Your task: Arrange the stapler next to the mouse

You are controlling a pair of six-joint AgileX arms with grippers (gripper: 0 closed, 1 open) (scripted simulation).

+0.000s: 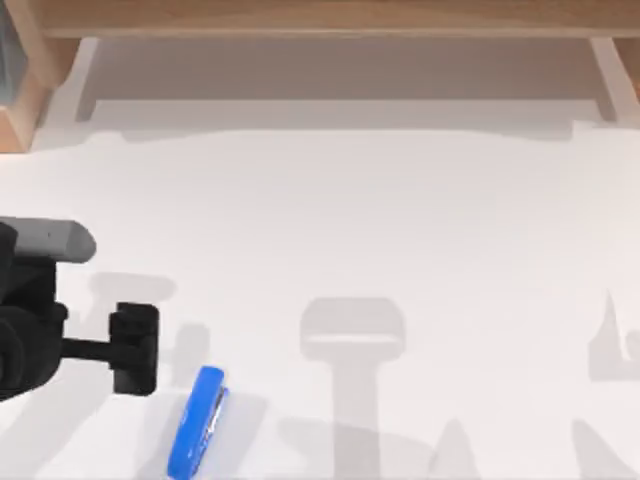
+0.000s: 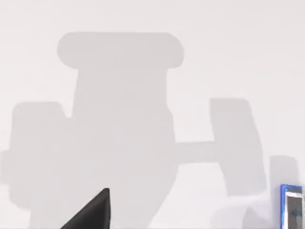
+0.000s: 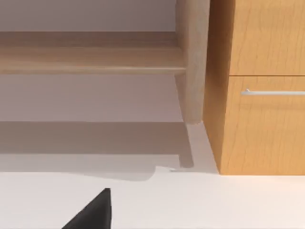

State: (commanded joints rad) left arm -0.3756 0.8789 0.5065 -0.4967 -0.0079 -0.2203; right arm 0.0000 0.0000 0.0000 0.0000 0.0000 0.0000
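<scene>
Left hand [image 1: 135,348] is hovering over the bench [image 1: 400,220] at the top view's left edge; can't tell whether its fingers are spread. Stapler [image 1: 197,421] is lying just beside it, toward the near edge and slightly right, long axis running near-to-far with a slight tilt. Left arm is clearly nearer, so I'd judge the pick is its job.

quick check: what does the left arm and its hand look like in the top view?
The left arm is glossy black with chunky rounded segments, topped by a pale grey cylindrical piece. A thin black bar leads out to a blocky black left hand. No cables or markings are visible.
</scene>
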